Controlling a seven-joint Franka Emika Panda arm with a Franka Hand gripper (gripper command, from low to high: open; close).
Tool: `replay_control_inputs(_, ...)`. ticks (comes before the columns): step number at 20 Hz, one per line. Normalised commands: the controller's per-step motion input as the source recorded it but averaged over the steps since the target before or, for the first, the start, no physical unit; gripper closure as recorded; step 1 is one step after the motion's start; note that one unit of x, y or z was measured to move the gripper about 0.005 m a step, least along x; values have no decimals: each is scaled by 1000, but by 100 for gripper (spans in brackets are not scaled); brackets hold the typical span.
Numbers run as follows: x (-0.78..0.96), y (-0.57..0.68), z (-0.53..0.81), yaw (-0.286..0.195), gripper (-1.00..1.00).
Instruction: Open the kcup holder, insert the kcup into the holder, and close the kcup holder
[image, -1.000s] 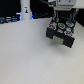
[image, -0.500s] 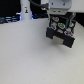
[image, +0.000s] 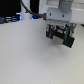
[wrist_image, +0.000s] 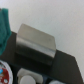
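The kcup holder (image: 68, 41) is a black box at the exterior view's upper right, mostly covered by the arm. My gripper (image: 59, 35) hangs right over it, its dark fingers blending with the box, so its state is unclear. The wrist view shows the holder's black top (wrist_image: 62, 65) close up, with a grey metallic flap (wrist_image: 35, 41) standing on it and white round slots (wrist_image: 28, 77) at one edge. A blurred teal-green shape (wrist_image: 4, 25) sits at the picture's edge. I cannot tell whether it is the kcup.
A red-and-white-topped pod (wrist_image: 4, 75) lies in the tray beside the slots. The white table (image: 30, 57) spreads over the exterior view's left and foreground. Dark gear with a blue light (image: 32, 17) stands at the back.
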Motion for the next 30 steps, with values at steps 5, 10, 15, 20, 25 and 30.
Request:
replay_control_inputs(5, 55, 203, -249, 150, -100)
replay_control_inputs(10, 46, 85, -53, 42, -100)
replay_control_inputs(15, 315, 75, 94, -34, -100)
replay_control_inputs(20, 234, 23, 26, -9, -100)
replay_control_inputs(25, 510, 65, 311, 4, -100)
replay_control_inputs(30, 345, 161, 214, 71, -100)
